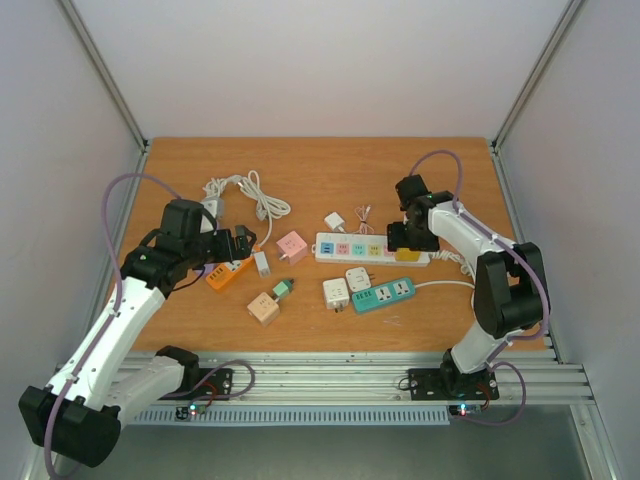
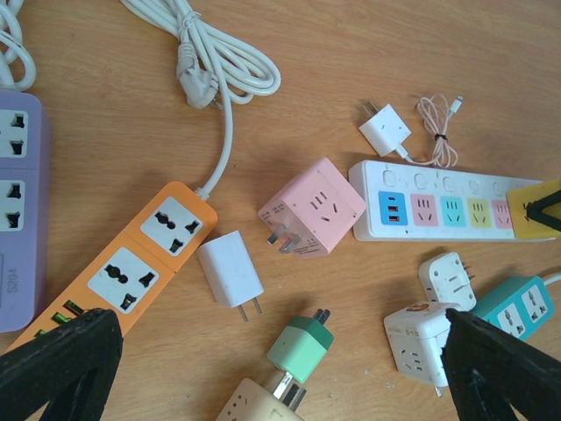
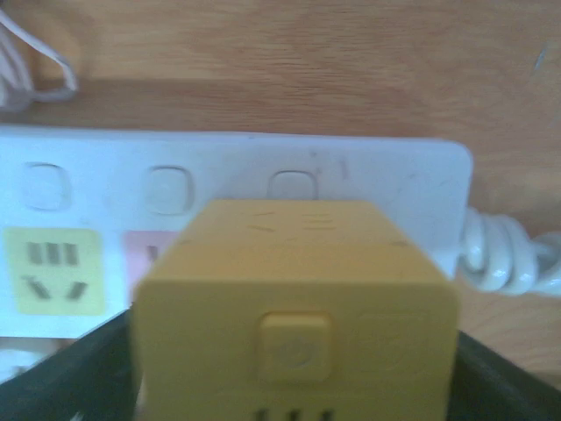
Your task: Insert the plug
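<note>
- Left gripper [image 1: 244, 240]: jaws spread wide, nothing between them. It hangs over the orange strip [image 2: 149, 254] and a loose white charger [image 2: 230, 272] on the desk [image 1: 330, 170].
- Centre: white power strip [image 1: 345, 247], its coloured sockets bare except the right-end one.
- Right gripper [image 1: 408, 246]: at that strip's right end, jaws flanking the yellow cube plug [image 3: 294, 289]. I cannot tell whether they pinch it or merely stand beside it.
- The cube stands upright on the end socket.
- Judgement: insertion looks done or nearly so. The prongs are hidden, so seating is unconfirmed. What remains is to press it home if needed, then withdraw.
</note>
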Controlling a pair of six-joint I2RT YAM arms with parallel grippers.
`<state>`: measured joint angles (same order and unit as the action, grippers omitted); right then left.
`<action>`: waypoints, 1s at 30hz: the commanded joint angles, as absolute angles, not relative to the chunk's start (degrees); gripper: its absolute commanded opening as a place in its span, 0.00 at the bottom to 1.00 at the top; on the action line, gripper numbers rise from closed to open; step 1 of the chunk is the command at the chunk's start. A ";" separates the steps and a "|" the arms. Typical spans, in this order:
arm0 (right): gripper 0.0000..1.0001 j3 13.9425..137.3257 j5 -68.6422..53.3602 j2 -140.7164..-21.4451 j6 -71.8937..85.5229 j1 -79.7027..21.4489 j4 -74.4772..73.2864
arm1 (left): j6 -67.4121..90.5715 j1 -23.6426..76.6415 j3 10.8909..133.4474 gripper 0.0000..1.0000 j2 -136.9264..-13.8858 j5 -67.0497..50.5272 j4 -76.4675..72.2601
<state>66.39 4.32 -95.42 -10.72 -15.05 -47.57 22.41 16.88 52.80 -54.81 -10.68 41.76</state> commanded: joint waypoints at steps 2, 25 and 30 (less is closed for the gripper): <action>0.91 72.61 3.40 -93.03 -12.49 -18.21 -52.04 | 21.84 16.46 52.82 0.99 -54.89 -10.14 40.50; 0.91 91.03 6.56 -109.23 -1.25 -48.33 -42.48 | 24.46 15.38 53.35 0.98 -54.05 -4.13 42.86; 0.92 96.00 4.30 -115.79 -3.14 -48.55 -41.38 | 24.00 15.41 53.18 0.98 -53.83 -4.61 42.67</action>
<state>91.57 7.25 -112.66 -2.35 -48.23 -43.88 23.97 15.73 52.80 -54.74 -4.69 43.68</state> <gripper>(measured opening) 0.916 0.979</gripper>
